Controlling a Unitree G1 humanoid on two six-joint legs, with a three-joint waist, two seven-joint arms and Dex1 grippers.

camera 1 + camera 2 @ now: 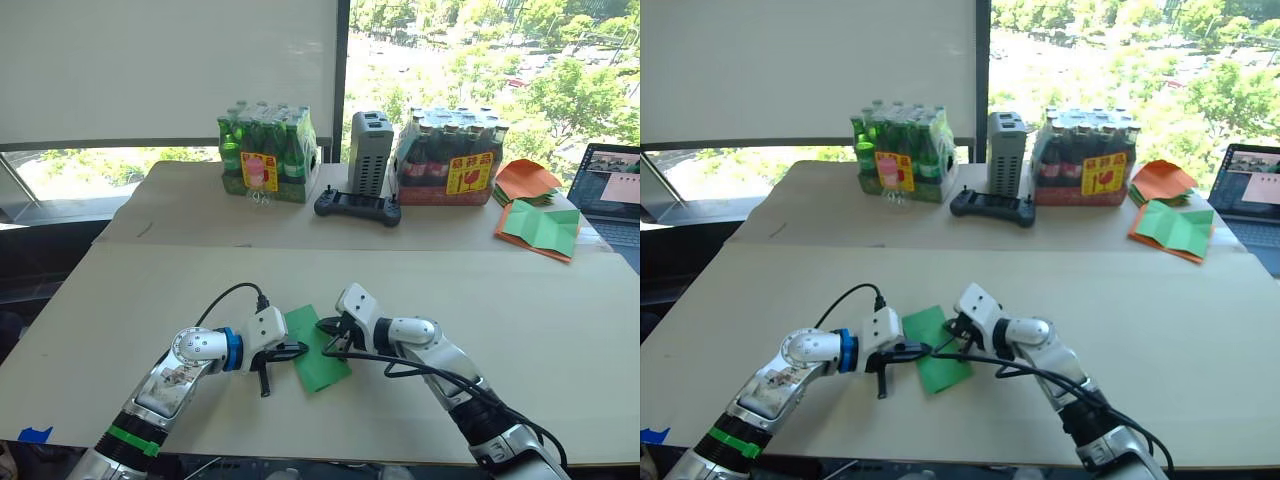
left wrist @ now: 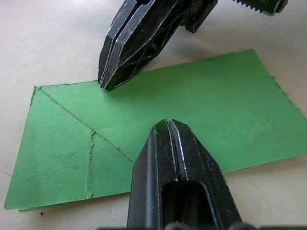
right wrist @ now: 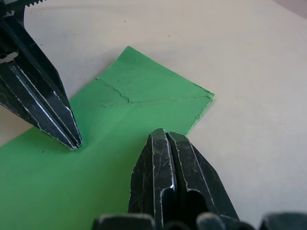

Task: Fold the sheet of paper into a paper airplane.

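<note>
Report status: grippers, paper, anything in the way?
Both grippers, left and right, shut, tips pressing the paper. Paper folded to a flat strip, creased at one end. Nothing in the way.

2 green sheets (image 1: 318,348), 2 bottle packs (image 1: 268,155), 1 controller (image 1: 357,207)

My 2 head eyes look forward and down over the long tan table (image 1: 560,330). My 2 wrist cameras sit close above the thin bright green paper sheet (image 2: 192,110), facing each other.
</note>
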